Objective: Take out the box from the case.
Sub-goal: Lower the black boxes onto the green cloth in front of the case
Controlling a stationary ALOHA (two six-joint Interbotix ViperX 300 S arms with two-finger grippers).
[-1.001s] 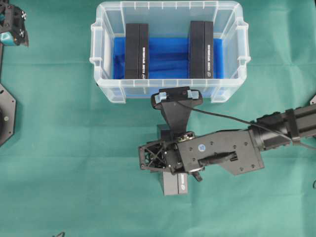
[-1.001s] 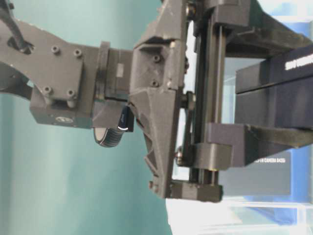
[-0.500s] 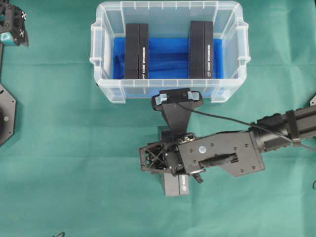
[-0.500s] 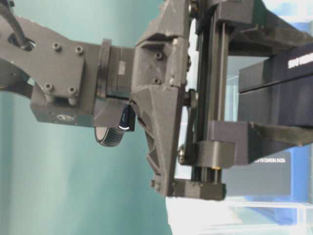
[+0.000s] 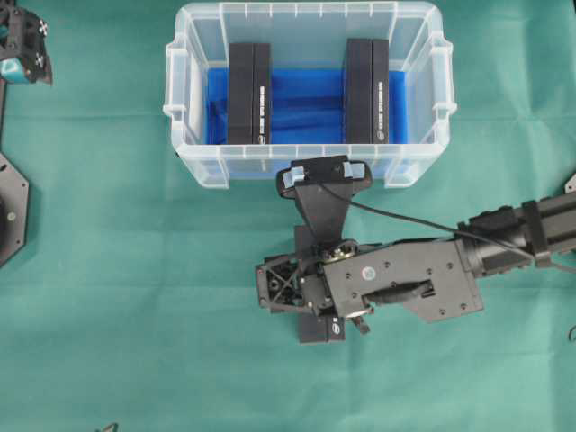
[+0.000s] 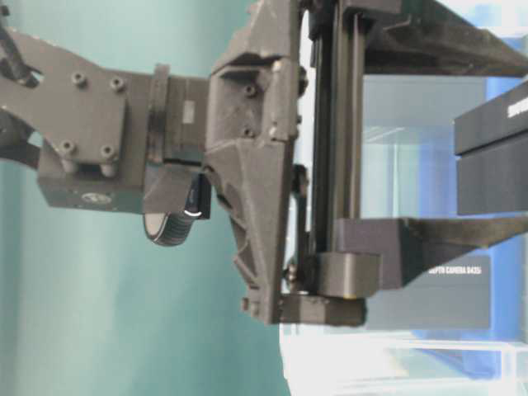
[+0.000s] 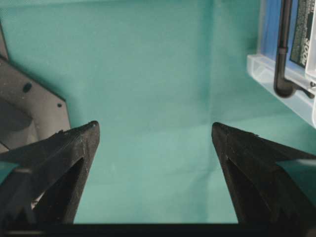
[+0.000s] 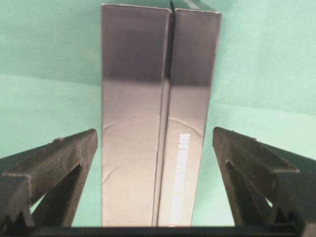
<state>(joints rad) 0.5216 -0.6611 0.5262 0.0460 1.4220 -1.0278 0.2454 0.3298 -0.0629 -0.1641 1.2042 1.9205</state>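
So: case sits at the far edge of the green cloth, a little right of middle, clear walls with a blue floor. Two black boxes inside, standing on edge, long sides running front to back: left box near the left wall, right box near the right wall, blue floor bare between them, the two well apart. White print runs along the spine of each.

Third box is out of the case, on the cloth just in front of the case's near wall, mid-cloth. It is mostly hidden under the right arm in the overhead view; only its near end shows below the wrist. In the right wrist view it lies straight between the fingers, cloth visible on both sides, neither finger touching it.

Right gripper: jaws wide, nothing held, straddling that box.

Left gripper: jaws wide, holding nothing, only cloth between them, parked at the far left corner; the case's rim shows at the right edge of its wrist view.
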